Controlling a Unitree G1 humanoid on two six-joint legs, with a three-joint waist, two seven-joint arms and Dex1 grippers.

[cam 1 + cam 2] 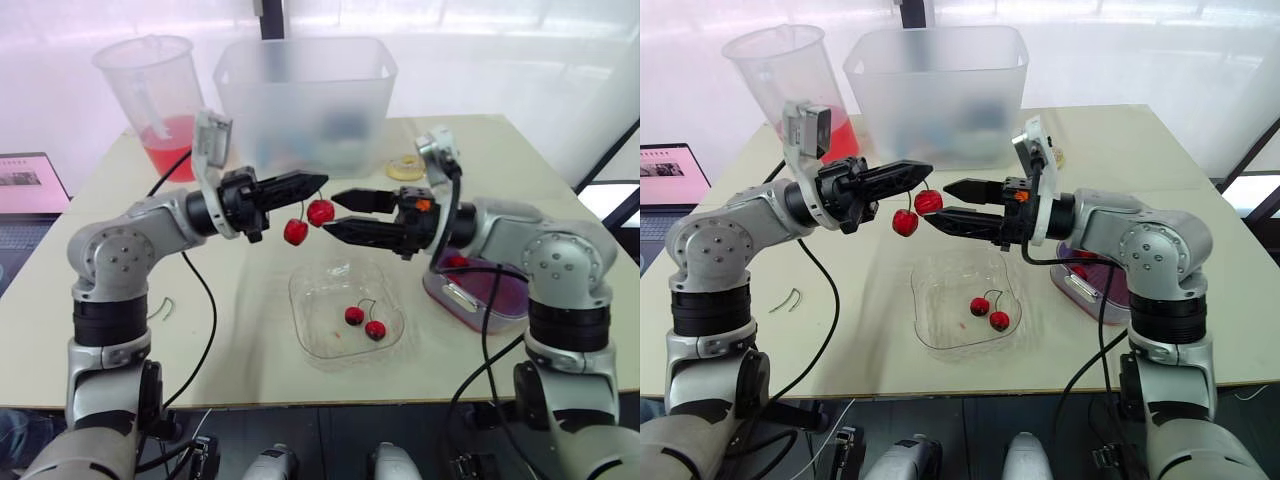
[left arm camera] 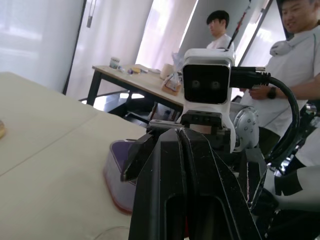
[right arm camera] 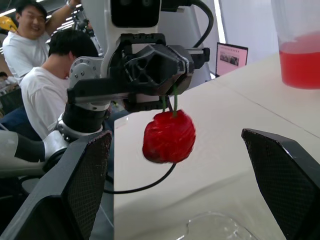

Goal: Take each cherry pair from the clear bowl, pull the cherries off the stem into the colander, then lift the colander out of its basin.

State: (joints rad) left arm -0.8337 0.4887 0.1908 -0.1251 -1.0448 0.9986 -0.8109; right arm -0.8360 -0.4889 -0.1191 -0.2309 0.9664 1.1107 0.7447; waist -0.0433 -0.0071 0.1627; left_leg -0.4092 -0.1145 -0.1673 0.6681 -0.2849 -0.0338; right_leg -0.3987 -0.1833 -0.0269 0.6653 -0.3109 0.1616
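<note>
My left gripper [image 1: 318,181] is shut on the stem of a red cherry pair [image 1: 320,212], which dangles above the table with its second cherry [image 1: 296,232] lower and to the left. My right gripper [image 1: 332,213] faces it, open, fingertips just right of the upper cherry; in the right wrist view the cherry [image 3: 169,136] hangs between my fingers [image 3: 75,190] without touching them. Below sits the clear bowl [image 1: 300,290] holding another cherry pair [image 1: 365,322]. The purple colander in its basin [image 1: 490,300] stands on the right, partly hidden by my right arm.
A jug of red liquid [image 1: 150,100] and a large frosted tub [image 1: 305,100] stand at the back. A tape roll [image 1: 405,168] lies behind my right gripper. A laptop [image 1: 30,200] is at the far left, loose stems [image 1: 165,308] lie near the left arm, and people stand beyond the table [image 2: 295,60].
</note>
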